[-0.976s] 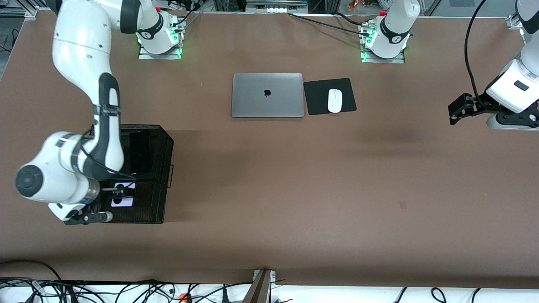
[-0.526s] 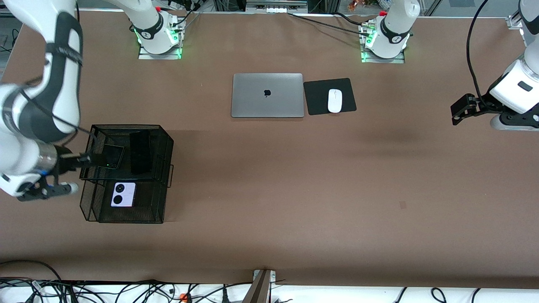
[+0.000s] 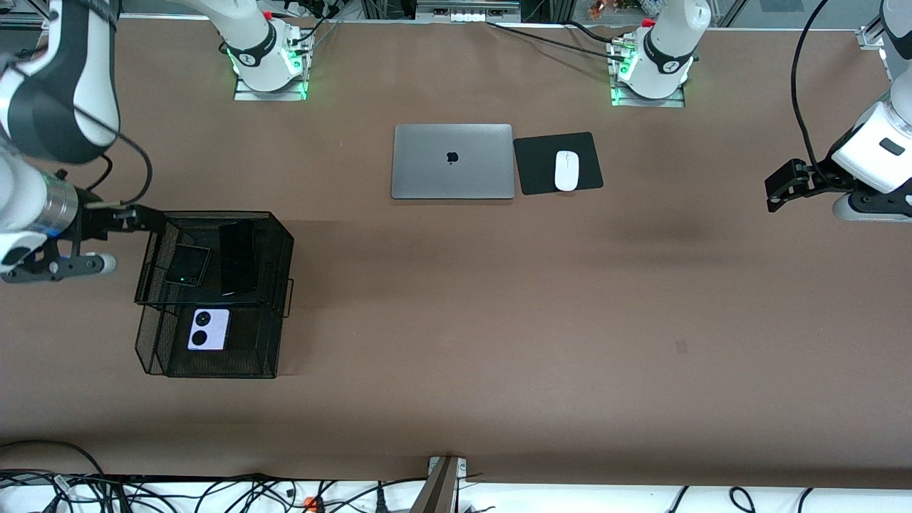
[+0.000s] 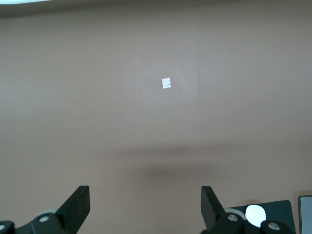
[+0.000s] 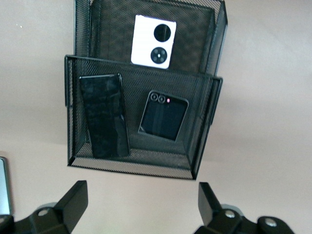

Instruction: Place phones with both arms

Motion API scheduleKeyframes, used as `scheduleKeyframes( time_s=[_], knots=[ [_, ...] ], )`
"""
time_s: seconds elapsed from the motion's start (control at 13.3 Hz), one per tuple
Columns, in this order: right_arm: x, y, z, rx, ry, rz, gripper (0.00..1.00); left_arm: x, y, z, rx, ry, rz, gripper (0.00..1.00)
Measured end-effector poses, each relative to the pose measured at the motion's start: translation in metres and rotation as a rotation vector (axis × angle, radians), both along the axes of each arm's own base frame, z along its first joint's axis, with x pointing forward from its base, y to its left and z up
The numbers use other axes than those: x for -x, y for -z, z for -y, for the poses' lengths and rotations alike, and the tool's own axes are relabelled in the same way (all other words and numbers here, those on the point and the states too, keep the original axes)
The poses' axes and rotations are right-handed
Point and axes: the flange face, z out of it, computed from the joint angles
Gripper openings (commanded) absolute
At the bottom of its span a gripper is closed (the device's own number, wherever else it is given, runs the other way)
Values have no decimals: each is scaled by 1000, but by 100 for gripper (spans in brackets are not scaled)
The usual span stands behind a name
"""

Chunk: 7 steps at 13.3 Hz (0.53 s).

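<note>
Three phones lie in a black mesh basket (image 3: 281, 246) at the right arm's end of the table. The small squarish black phone (image 3: 187, 265) and the long slim black phone (image 3: 237, 258) rest side by side in its raised tier. The lavender phone (image 3: 208, 329) with two black circles lies in the lower tier, nearer the front camera. The right wrist view shows the slim phone (image 5: 104, 115), the small black phone (image 5: 163, 115) and the lavender phone (image 5: 153, 41). My right gripper (image 3: 139, 214) is open and empty, over the table by the basket's corner. My left gripper (image 3: 776, 189) hangs open and empty over bare table at the left arm's end.
A closed silver laptop (image 3: 452, 161) lies mid-table toward the robots' bases. Beside it a white mouse (image 3: 566, 170) sits on a black pad (image 3: 534, 167). In the left wrist view a small white mark (image 4: 166, 83) shows on the brown table.
My right arm has risen out of the basket's lower tier and swung to the table edge beside the basket, uncovering all the phones. The left arm has hardly moved.
</note>
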Motion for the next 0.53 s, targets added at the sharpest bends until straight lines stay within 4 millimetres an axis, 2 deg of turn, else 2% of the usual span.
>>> scheduleKeyframes(
  time_s=[0.23,0.53],
  knots=[
    [25,-29,7,-11,32,30,100,0,0,0,0,0,0,100],
    [56,-68,44,-26,85,56,100,0,0,1,0,1,0,100]
  ],
)
